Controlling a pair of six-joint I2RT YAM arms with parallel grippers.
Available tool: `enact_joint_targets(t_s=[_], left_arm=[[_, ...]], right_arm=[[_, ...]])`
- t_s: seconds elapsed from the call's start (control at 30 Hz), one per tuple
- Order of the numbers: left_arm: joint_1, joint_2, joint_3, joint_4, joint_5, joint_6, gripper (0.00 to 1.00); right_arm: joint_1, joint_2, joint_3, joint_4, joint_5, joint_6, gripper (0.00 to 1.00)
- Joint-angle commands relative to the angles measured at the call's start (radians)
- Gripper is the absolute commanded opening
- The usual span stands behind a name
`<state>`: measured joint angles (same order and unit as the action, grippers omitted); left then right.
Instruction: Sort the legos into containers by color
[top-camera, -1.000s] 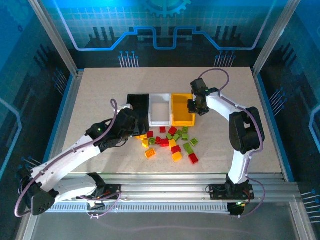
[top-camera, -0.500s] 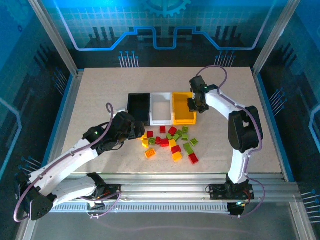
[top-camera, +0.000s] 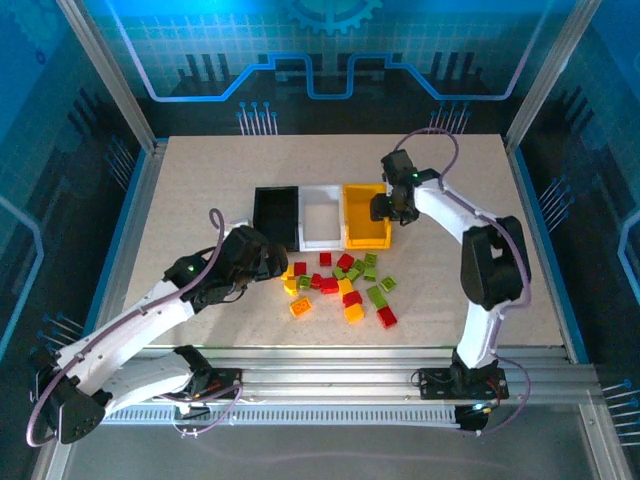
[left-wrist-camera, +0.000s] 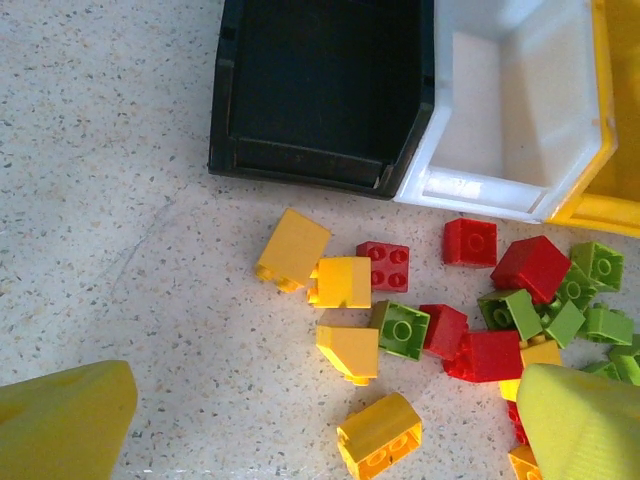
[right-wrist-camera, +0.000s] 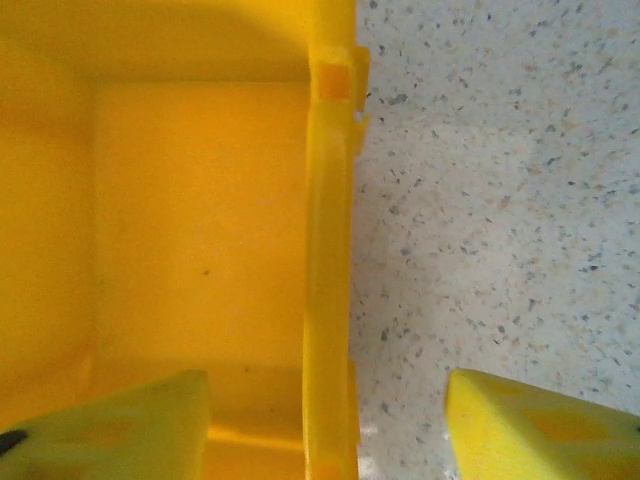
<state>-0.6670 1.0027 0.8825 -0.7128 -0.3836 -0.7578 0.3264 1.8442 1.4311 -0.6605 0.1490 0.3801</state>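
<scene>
Legos (top-camera: 340, 285): red, yellow, green, loose on the table (top-camera: 200, 200), just in front of black bin (top-camera: 276, 212), white bin (top-camera: 321, 218) and yellow bin (top-camera: 365, 220), set side by side. L wrist cam: left gripper (left-wrist-camera: 320, 440) fingers wide apart above pile's left end. R wrist cam: right gripper (right-wrist-camera: 325, 430) fingers apart, straddling yellow bin's side wall, gripping nothing. Speckled beige top; blue-lit panels (top-camera: 320, 60) behind.

Along the top of the frame, the black bin (left-wrist-camera: 320, 90), white bin (left-wrist-camera: 510, 110) and a corner of the yellow bin (left-wrist-camera: 615, 150) are sitting side by side. Below them, red, yellow and green legos (left-wrist-camera: 399, 328) are lying scattered. The left gripper (left-wrist-camera: 320, 435) is spreading its fingers (left-wrist-camera: 60, 420) to the bottom corners.
</scene>
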Motion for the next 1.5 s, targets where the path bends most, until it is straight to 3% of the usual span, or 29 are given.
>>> enact_joint_targets(t_s=[0.0, 0.17, 0.33, 0.53, 0.67, 1.2, 1.47], left_arm=[[0.012, -0.032, -0.017, -0.008, 0.000, -0.012, 0.99], [0.023, -0.069, -0.065, 0.022, 0.001, -0.039, 0.99], [0.031, -0.064, -0.096, 0.035, 0.015, -0.069, 0.99], [0.035, -0.064, -0.114, 0.041, 0.047, -0.066, 0.99], [0.036, -0.074, -0.132, 0.053, 0.076, -0.065, 0.99], [0.041, -0.083, -0.170, 0.093, 0.098, -0.071, 0.99], [0.044, -0.082, -0.164, 0.074, 0.089, -0.072, 0.99]], right_arm=[[0.012, -0.156, -0.098, -0.009, -0.025, 0.104, 0.71], [0.017, -0.330, -0.321, -0.075, -0.032, 0.306, 0.73], [0.055, -0.390, -0.511, -0.054, -0.091, 0.538, 0.74], [0.158, -0.333, -0.510, -0.021, -0.025, 0.705, 0.74], [0.175, -0.321, -0.507, -0.036, 0.013, 0.780, 0.74], [0.183, -0.204, -0.504, -0.007, -0.031, 0.796, 0.66], [0.181, -0.232, -0.504, -0.008, -0.031, 0.770, 0.44]])
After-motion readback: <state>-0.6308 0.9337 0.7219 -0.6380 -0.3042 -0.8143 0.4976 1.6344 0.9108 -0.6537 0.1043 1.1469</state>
